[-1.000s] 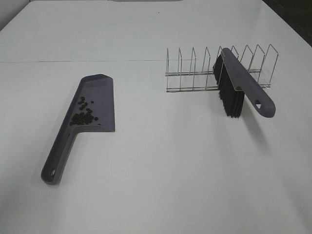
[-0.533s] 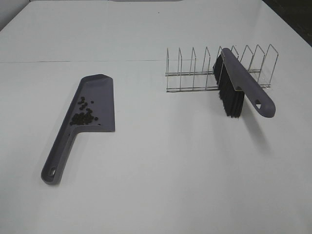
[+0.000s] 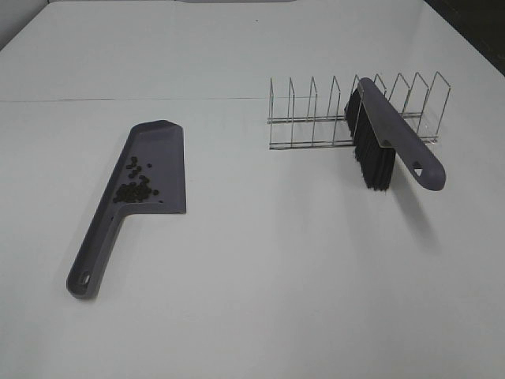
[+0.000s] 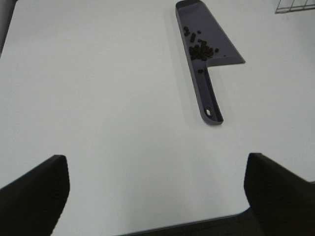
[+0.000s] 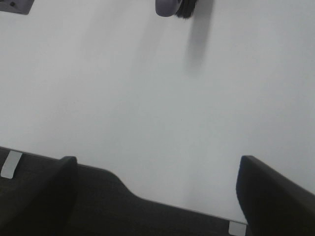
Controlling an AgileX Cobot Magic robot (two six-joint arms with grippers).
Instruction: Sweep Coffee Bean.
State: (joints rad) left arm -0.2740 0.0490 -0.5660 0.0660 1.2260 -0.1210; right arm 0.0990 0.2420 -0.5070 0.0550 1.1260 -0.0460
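Nearest in the high view, at about 8 o'clock, lies the handle end of a grey dustpan (image 3: 130, 207), flat on the white worktop (image 3: 276, 284). Its handle runs from the hanging hole up toward 12 o'clock into the wide scoop. The coffee bean (image 3: 136, 183) cluster sits inside that scoop, along the walled long side, a loose dark patch with a few strays just above it toward the closed end.

Farther back, at about 2 o'clock, a brush (image 3: 390, 142) with a grey handle and black bristles leans in a wire rack (image 3: 351, 114); its bristle end touches the worktop and its handle points out toward 4 o'clock.

Neither arm shows in the high view. The left tool (image 4: 155, 189) stands wide, its two dark fingers (image 4: 34, 194) far apart over bare worktop, with the dustpan and beans well beyond. The right tool (image 5: 157, 189) is likewise spread wide and holds nothing; the brush tip shows at the far edge of its view.
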